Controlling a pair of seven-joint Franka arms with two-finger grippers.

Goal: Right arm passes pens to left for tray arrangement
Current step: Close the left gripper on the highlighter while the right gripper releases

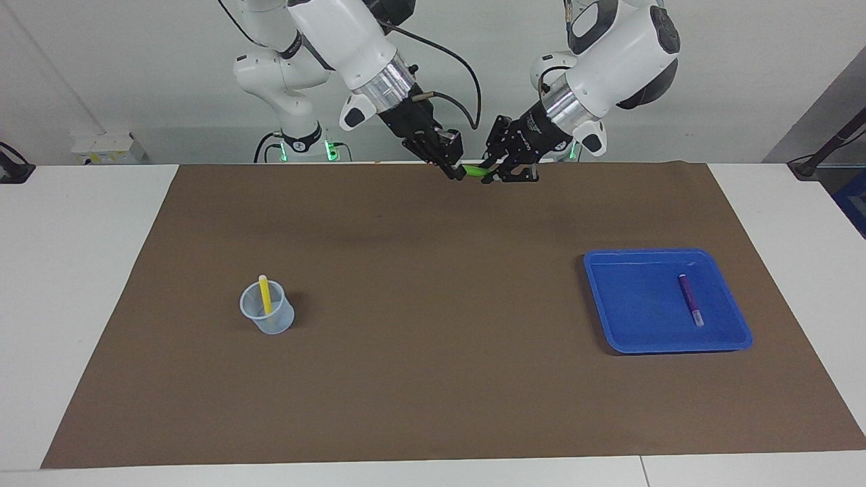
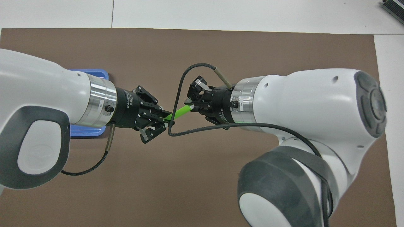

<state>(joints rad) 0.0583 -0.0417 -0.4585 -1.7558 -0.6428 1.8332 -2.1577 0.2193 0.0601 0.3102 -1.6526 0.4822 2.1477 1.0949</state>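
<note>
Brown mat [image 1: 406, 379]: cup [image 1: 268, 316] shows facing only.

Both arms were raised over the robots' end of the bench, wrists angled down and inward so the two pincers met tip to tip in the air near the middle. The right pincer [image 1: 462, 170] came in from the right arm's side, forearm sloping steeply down, its fingers closed on one end of the green pen [image 2: 180, 112]. The left pincer [image 1: 497, 174] reached in from the left arm's side at a shallower slope, fingertips closing on the pen's other end, outer links splayed. Each arm's cable looped loosely from its wrist. Neither pincer touched the bench.
</note>
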